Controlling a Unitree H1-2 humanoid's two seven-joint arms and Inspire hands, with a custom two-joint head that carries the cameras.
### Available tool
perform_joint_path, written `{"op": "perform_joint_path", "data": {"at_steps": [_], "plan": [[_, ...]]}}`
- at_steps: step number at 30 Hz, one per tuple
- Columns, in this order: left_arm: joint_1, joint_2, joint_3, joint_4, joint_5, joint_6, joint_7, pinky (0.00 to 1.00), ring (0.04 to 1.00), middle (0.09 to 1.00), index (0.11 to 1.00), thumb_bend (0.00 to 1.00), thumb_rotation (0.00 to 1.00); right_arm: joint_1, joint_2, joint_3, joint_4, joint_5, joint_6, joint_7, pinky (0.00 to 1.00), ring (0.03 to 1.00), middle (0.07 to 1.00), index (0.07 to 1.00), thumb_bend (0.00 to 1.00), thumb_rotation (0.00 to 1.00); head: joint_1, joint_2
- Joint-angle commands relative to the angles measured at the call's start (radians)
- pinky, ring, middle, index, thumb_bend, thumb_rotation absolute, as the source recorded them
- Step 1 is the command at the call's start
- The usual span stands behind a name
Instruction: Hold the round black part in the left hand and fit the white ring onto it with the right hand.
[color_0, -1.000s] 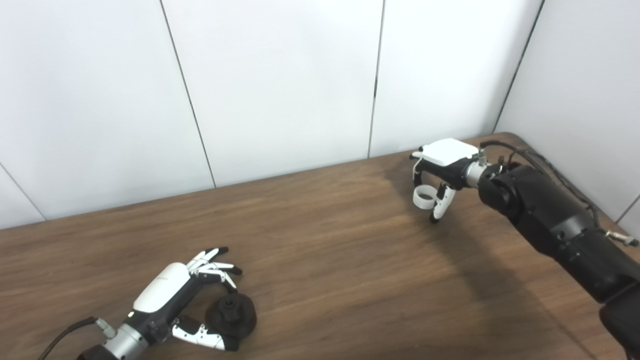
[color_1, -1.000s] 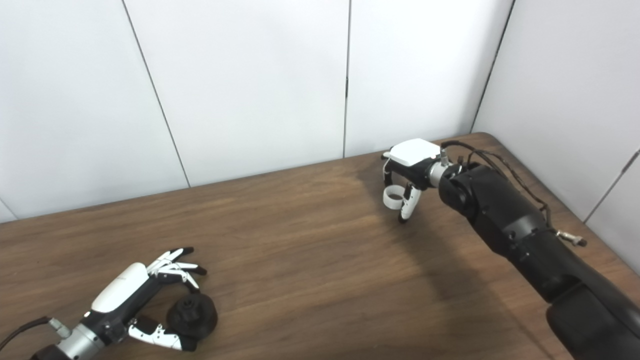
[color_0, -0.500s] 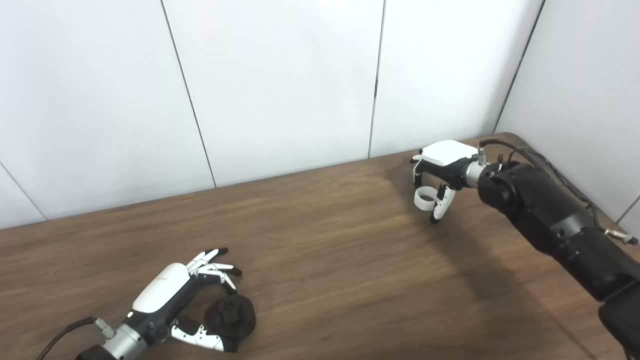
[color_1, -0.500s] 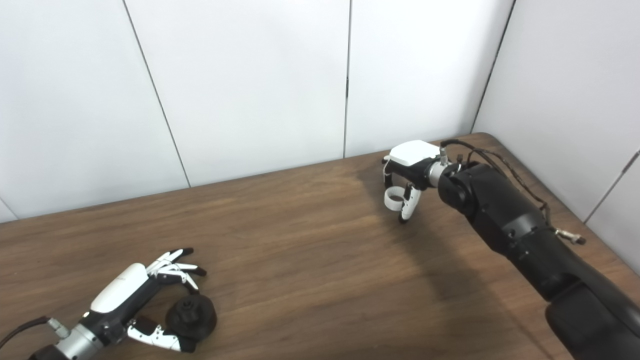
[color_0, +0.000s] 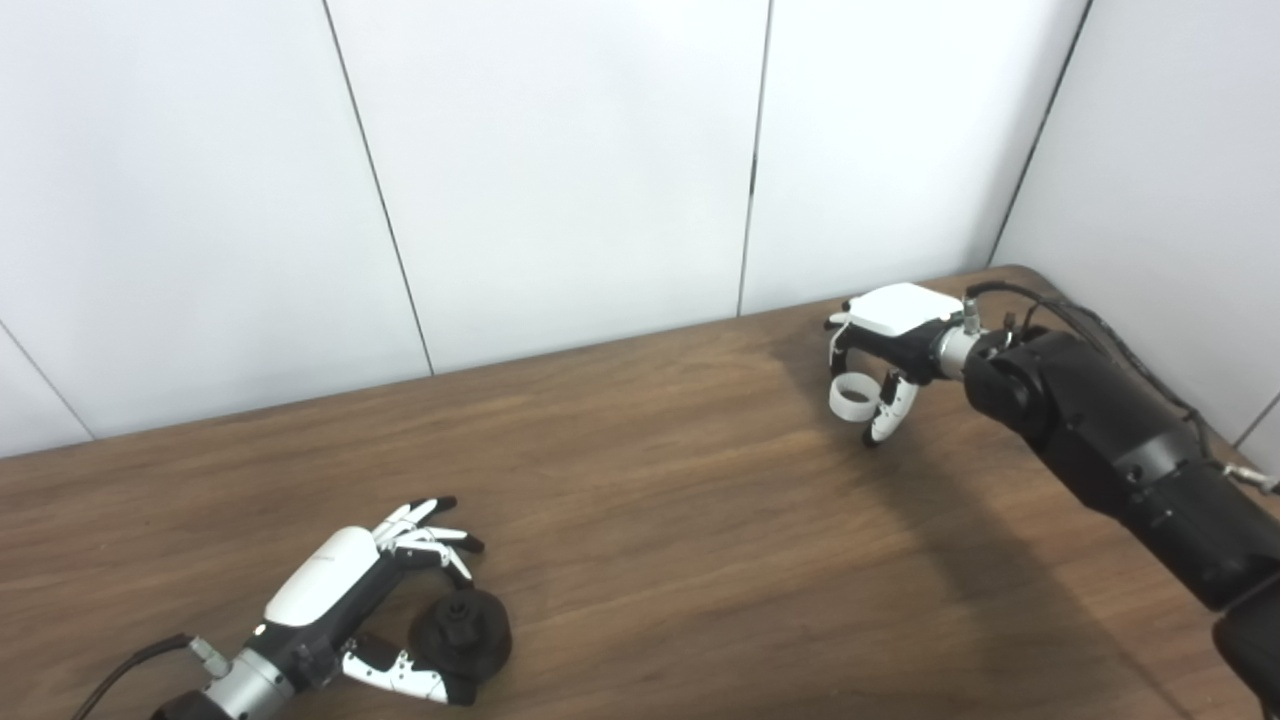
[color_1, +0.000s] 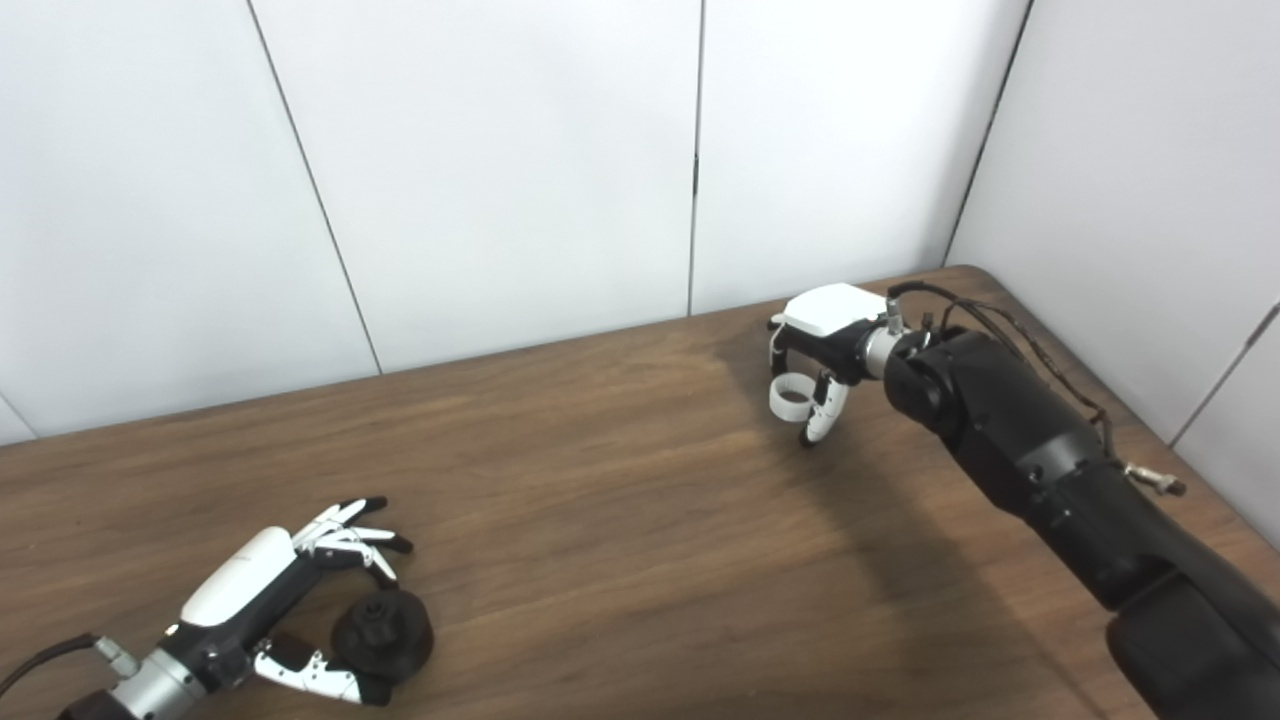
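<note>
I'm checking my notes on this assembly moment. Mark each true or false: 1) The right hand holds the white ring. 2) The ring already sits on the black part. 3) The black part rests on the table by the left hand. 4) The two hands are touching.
1) True: the right hand grips the white ring.
2) False: the round black part is far from the ring.
3) True: it lies on the table, between the left hand's fingers and thumb.
4) False: they are far apart.

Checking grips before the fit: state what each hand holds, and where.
Right hand holds the ring by its rim. Left hand cups the black part on the table; firm hold cannot be told.
</note>
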Motion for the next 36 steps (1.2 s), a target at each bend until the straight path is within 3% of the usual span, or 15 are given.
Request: {"op": "perform_joint_path", "data": {"at_steps": [1, 21, 36], "plan": [[-0.018, 0.024, 0.007, -0.015, -0.005, -0.003, -0.001, 1.00, 0.979, 0.789, 0.481, 0.52, 0.06, -0.019, -0.035, -0.019, -0.001, 0.008, -0.002, -0.010, 1.00, 1.000, 0.949, 0.654, 1.00, 0.22, 0.000, 0.000], [-0.006, 0.030, 0.024, -0.035, -0.005, -0.003, -0.009, 1.00, 0.977, 0.787, 0.481, 0.52, 0.06, -0.010, -0.038, -0.009, 0.010, 0.015, -0.024, -0.047, 1.00, 1.000, 0.929, 0.645, 0.92, 0.23, 0.000, 0.006], [-0.007, 0.028, 0.023, -0.033, -0.009, -0.003, -0.007, 1.00, 0.979, 0.786, 0.481, 0.52, 0.06, -0.008, -0.044, -0.016, 0.009, 0.024, -0.024, -0.048, 1.00, 1.000, 0.929, 0.651, 0.94, 0.23, -0.004, 0.007]]}}
